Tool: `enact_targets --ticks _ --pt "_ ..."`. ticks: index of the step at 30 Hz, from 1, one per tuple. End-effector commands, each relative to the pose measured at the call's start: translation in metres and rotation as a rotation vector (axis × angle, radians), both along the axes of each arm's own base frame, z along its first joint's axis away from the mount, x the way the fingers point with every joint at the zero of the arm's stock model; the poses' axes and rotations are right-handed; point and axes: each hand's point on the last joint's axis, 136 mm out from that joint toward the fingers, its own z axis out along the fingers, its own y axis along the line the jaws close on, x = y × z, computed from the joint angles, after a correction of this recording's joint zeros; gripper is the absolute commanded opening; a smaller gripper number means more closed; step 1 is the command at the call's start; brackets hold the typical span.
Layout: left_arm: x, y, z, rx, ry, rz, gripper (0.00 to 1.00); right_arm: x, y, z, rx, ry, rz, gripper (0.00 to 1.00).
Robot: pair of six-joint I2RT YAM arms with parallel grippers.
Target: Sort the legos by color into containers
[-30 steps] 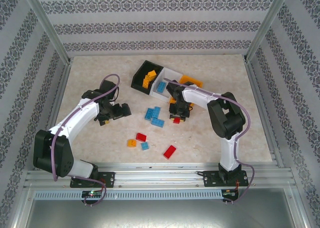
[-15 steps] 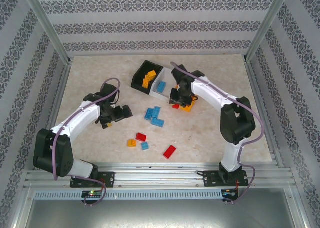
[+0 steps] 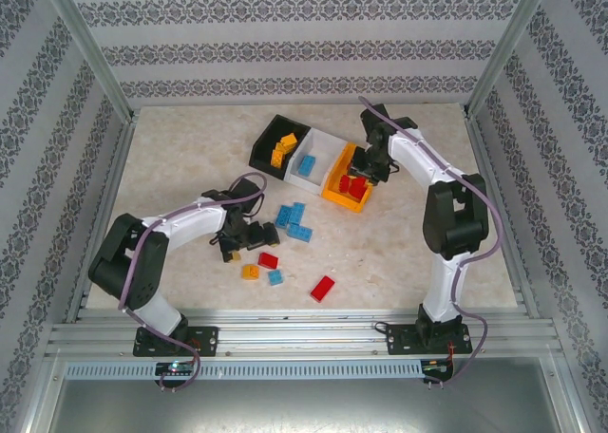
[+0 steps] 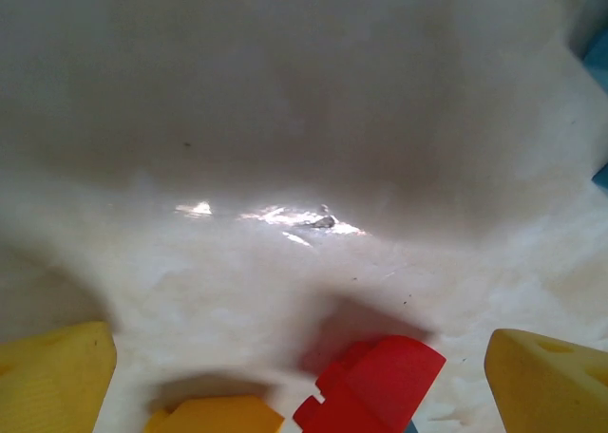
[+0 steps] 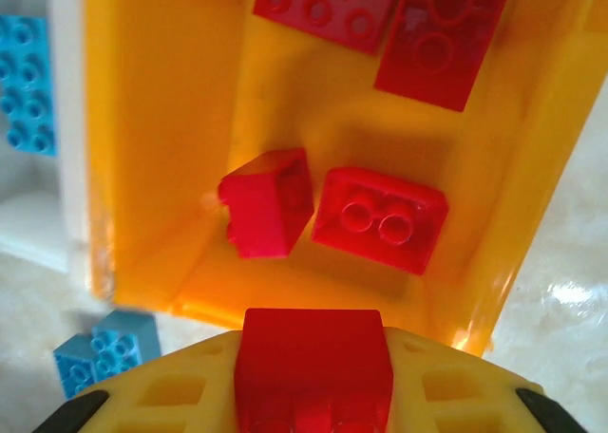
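Observation:
The containers stand in a row: black bin (image 3: 270, 141) with orange-yellow legos, white bin (image 3: 321, 150) with a blue one, orange bin (image 3: 334, 188) (image 5: 152, 120) with several red legos. My right gripper (image 3: 367, 170) (image 5: 312, 395) hangs over the orange bin's near end, shut on a red lego (image 5: 313, 367) held flush between its yellow fingers. My left gripper (image 3: 249, 237) (image 4: 299, 385) is low over the table and wide open. A red lego (image 3: 268, 259) (image 4: 372, 387) and an orange-yellow lego (image 3: 250, 272) (image 4: 214, 416) lie between its fingertips (image 4: 52, 376).
A cluster of blue legos (image 3: 293, 220) lies mid-table, and one of them (image 5: 104, 352) sits just outside the orange bin. A single blue lego (image 3: 275, 277) and a longer red lego (image 3: 323, 288) lie nearer the front. Patterned walls and metal posts enclose the table.
My right arm has lifted a red lego off the table and carried it back over the orange bin. My left arm has swung right and down to the loose legos near the front.

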Motion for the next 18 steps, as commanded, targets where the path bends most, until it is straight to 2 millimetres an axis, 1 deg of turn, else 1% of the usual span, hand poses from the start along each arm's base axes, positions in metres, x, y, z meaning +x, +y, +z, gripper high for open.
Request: enact_targets --ticks 1,3,6,12,16,18 --pt "0.011 -0.014 0.007 -0.026 -0.029 0.0 1.0 0.004 -0.006 0.003 -0.002 0.016 0.006 0.43" --pt "0.012 -0.016 0.006 -0.029 -0.027 -0.004 1.0 0.006 -0.007 0.005 0.002 0.015 0.003 0.49" --pt "0.013 -0.018 0.005 -0.029 -0.023 -0.011 1.0 0.006 -0.009 0.008 0.005 0.011 -0.001 0.55" --pt "0.016 -0.022 0.003 -0.034 -0.017 -0.025 1.0 -0.004 -0.006 0.011 0.035 0.017 -0.012 0.58" --pt "0.016 -0.022 0.003 -0.03 -0.017 -0.033 1.0 -0.015 0.002 0.016 0.063 0.02 -0.011 0.58" --pt "0.016 -0.022 0.003 -0.028 -0.016 -0.035 1.0 -0.023 0.01 0.018 0.092 0.022 -0.001 0.58"
